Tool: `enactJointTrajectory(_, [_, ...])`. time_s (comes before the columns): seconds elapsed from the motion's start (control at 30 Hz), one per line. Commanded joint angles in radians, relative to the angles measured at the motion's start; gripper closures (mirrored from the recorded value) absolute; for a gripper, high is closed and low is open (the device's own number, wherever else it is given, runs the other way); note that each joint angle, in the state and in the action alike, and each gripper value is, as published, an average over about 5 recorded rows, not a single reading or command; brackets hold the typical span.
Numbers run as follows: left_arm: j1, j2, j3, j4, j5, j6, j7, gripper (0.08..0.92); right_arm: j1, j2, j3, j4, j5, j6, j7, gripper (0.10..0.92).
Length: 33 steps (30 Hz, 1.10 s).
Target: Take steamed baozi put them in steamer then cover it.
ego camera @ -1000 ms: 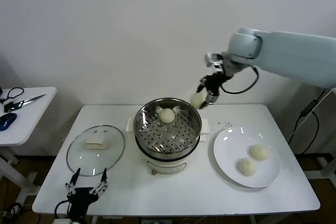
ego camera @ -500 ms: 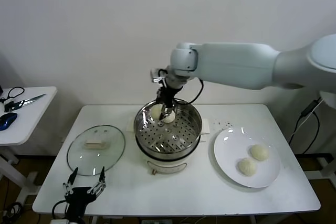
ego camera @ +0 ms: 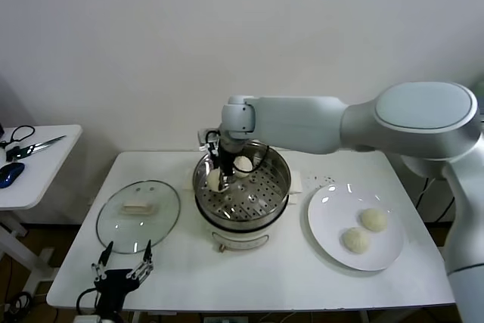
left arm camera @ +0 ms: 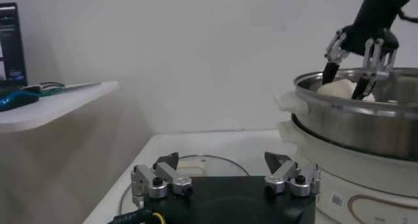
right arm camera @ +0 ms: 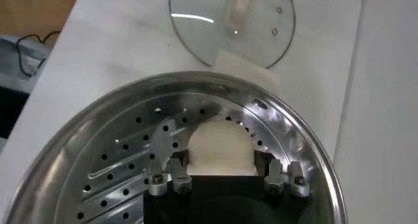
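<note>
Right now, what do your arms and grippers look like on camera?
The right arm has a smooth pale grey-white shell with rounded joints and a black cable looping at the wrist. The right gripper is black with silver metal jaws. The left gripper has a black body, silver metal jaws with dark tips, and screws.

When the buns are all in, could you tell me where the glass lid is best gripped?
Grip the lid by its white handle, coming straight down from above. The lid lies flat on the table with the raised bar at its centre; the glass around it is smooth and low, offering no hold. The left pincer is nearest.
</note>
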Motion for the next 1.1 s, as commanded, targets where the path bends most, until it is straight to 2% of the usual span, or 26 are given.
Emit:
enactJointTrajectory(0.03, [0.001, 0.001, 0.000, 0.000, 0.000, 0.001, 0.000, 0.177, -0.056, 0.031, 0.004, -0.040, -0.018, -0.007, 0.020, 0.360])
enactJointTrajectory(0.23, [-0.001, 0.000, 0.004, 0.001, 0.000, 0.002, 0.001, 0.177, -0.026, 0.004, 0.009, -0.011, -0.029, 0.015, 0.008, 0.226])
enactJointTrajectory(0.4, [-0.001, -0.001, 0.007, 0.000, 0.004, 0.004, 0.001, 0.177, 0.067, -0.088, 0.019, 0.045, -0.119, 0.089, -0.069, 0.205])
enactJointTrajectory(0.6, [0.002, -0.003, 0.006, -0.010, 0.006, 0.006, 0.001, 0.177, 0.234, -0.366, -0.006, 0.232, -0.082, 0.116, -0.154, 0.202])
enactJointTrajectory(0.77, [0.003, -0.001, 0.003, -0.015, 0.009, 0.008, 0.002, 0.177, 0.361, -0.630, -0.183, 0.451, -0.047, 0.109, -0.166, 0.203])
enactJointTrajectory(0.9, [0.003, 0.001, 0.003, -0.017, 0.009, 0.007, 0.003, 0.177, 0.384, -0.814, -0.306, 0.553, -0.156, 0.111, -0.161, 0.203])
enactJointTrajectory(1.1, [0.004, -0.001, 0.004, -0.020, 0.009, 0.006, 0.006, 0.177, 0.244, -1.010, -0.339, 0.567, -0.335, 0.111, -0.120, 0.203])
